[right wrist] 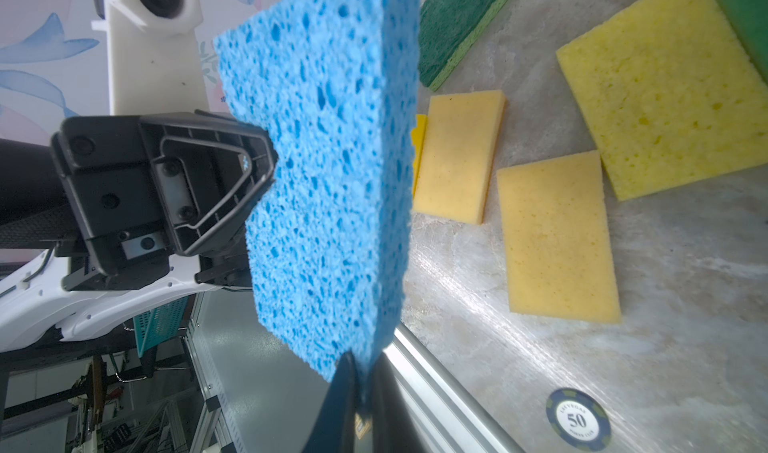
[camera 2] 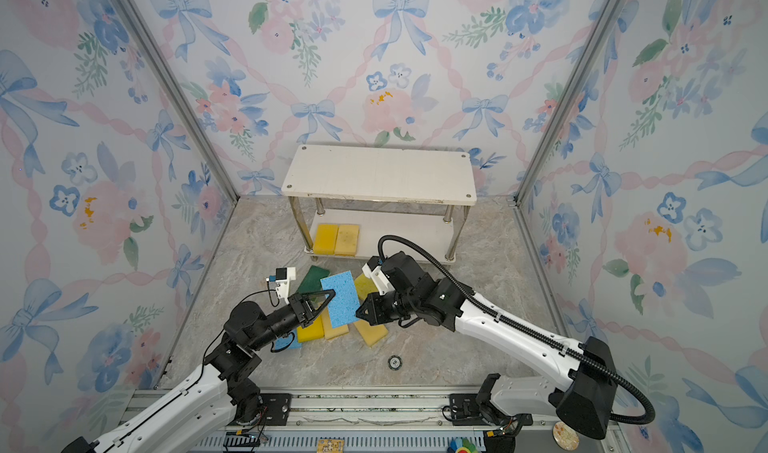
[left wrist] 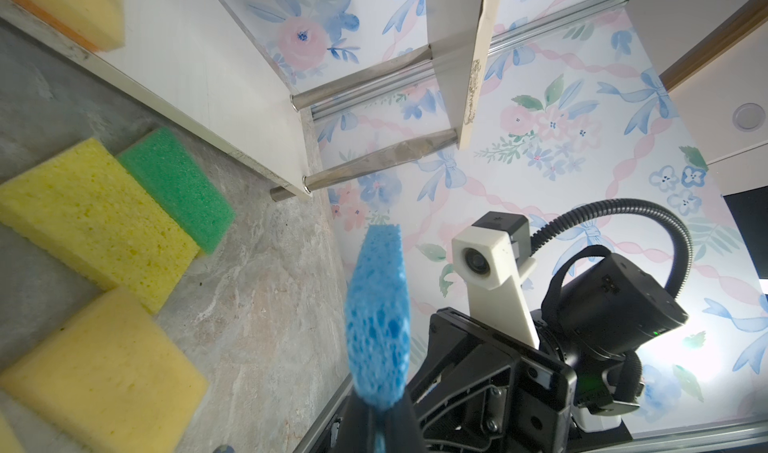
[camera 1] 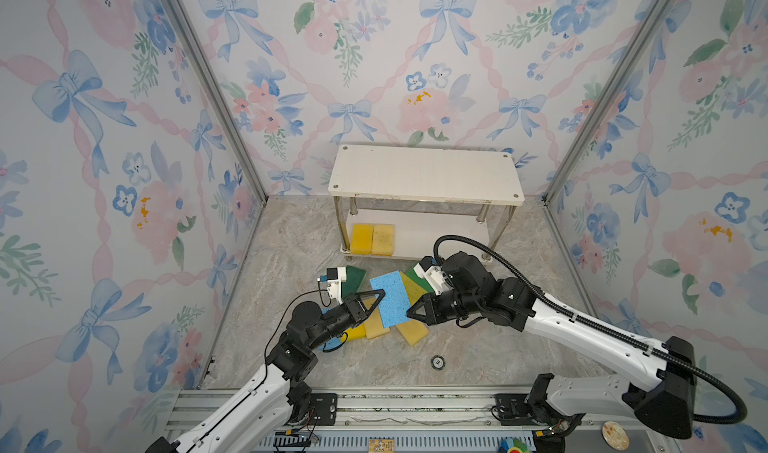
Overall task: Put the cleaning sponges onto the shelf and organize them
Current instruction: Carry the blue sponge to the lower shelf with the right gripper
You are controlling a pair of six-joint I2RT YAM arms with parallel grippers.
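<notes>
A light blue sponge (camera 1: 390, 299) (camera 2: 340, 293) hangs above the pile of cleaning sponges on the floor, held from both sides. My left gripper (camera 1: 380, 293) (left wrist: 380, 409) is shut on its left edge. My right gripper (camera 1: 409, 311) (right wrist: 363, 372) is shut on its near right corner. Below lie tan sponges (right wrist: 557, 239) (right wrist: 457, 155), a yellow sponge (right wrist: 660, 85) and a green scourer (camera 1: 353, 278). The shelf (camera 1: 424, 174) stands behind, its top board bare. Two yellow sponges (camera 1: 361, 239) (camera 1: 383, 239) lie side by side at the left end of its lower board.
A round poker chip (camera 1: 437, 362) lies on the floor in front of the pile. Another blue sponge (camera 1: 332, 343) shows partly under my left arm. A green sponge (left wrist: 178, 185) lies close to the shelf's left front leg. Patterned walls close in three sides.
</notes>
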